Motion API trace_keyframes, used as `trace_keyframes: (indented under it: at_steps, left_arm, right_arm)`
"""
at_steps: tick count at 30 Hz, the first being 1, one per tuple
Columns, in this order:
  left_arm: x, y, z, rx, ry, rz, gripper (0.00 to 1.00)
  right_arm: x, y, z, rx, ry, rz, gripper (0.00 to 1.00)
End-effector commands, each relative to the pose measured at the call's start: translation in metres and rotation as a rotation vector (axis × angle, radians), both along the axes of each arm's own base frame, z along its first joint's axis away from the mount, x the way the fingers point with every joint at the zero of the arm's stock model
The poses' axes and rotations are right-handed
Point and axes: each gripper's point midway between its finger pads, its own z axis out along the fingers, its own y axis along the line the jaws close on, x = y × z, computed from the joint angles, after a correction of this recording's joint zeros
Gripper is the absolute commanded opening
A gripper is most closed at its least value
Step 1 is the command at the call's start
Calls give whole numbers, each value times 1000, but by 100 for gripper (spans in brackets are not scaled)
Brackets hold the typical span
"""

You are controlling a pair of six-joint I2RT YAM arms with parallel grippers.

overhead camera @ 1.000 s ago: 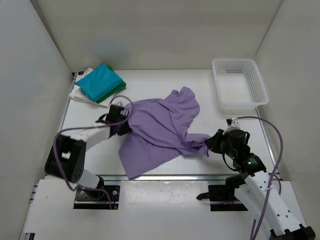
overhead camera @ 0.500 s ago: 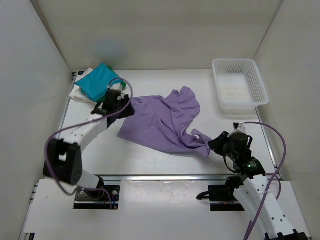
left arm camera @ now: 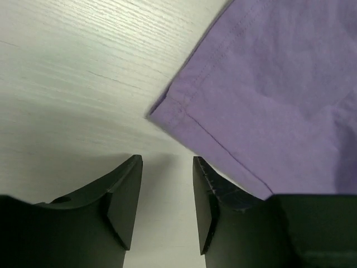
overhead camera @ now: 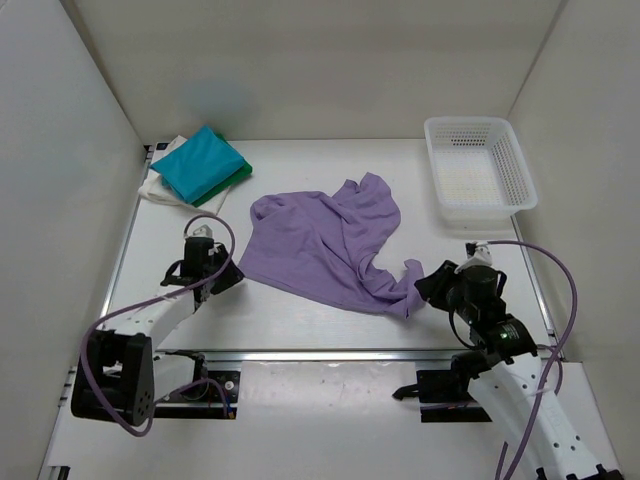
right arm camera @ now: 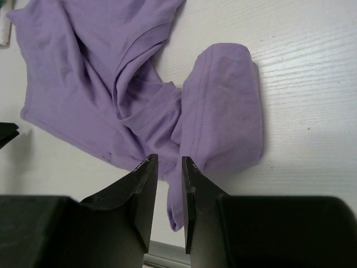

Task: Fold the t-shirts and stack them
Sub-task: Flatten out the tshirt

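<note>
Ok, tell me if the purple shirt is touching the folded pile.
Apart. The top view shows a strip of bare table between the upper-left edge of the purple shirt and the folded pile in the far-left corner.

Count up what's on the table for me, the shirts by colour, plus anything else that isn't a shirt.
purple t-shirt, loose and unfolded: 1
teal t-shirt, folded, top of the pile: 1
dark green t-shirt, folded beneath it: 1
white t-shirt, bottom of the pile: 1
white basket: 1
Total: 5
</note>
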Motion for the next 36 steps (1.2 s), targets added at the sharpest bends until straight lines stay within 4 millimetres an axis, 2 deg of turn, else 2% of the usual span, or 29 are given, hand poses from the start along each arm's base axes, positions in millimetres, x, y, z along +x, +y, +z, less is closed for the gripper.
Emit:
trace_keyframes:
  at_steps: [1,7,9,13,14,16,19,21,24,25,29,31,36]
  left_arm:
    - [18,-6,7,-62,-62,19,53]
    - [17,-5,-14,-58,-11,44,53]
    - [23,-8,-16,-83,-23,59,54]
    - [28,-14,-22,-100,-28,70,46]
    - [29,-14,-22,-100,-32,77,42]
    - [31,-13,-20,-101,-44,90,26]
    - [29,-13,-14,-113,-62,74,7]
    - [30,-9,1,-112,-103,73,0]
    - [25,-5,23,-101,-151,54,0]
    - [25,-5,34,-101,-193,44,0]
    - [12,-15,51,-125,-239,6,0]
    - [3,-20,45,-141,-220,-21,0]
    - [-14,-22,33,-157,-213,-40,0]
  right_arm:
    - [1,1,18,-13,-58,-4,21]
    - [-3,8,12,-9,-46,9,21]
    - [-3,9,10,-8,-46,8,21]
    - [-2,2,4,-39,-25,-21,22]
    - [0,2,6,-43,-30,-24,23]
    - [1,-1,1,-51,-1,-37,27]
    - [3,-6,-4,-70,17,-53,34]
    - [2,-6,-6,-70,35,-57,38]
    - [6,-8,-11,-117,56,-54,41]
    - [9,-9,-7,-127,51,-54,43]
    - [29,-19,-2,-256,85,-28,44]
    - [34,-25,-5,-318,118,-12,45]
    - [41,-13,-15,-411,175,86,45]
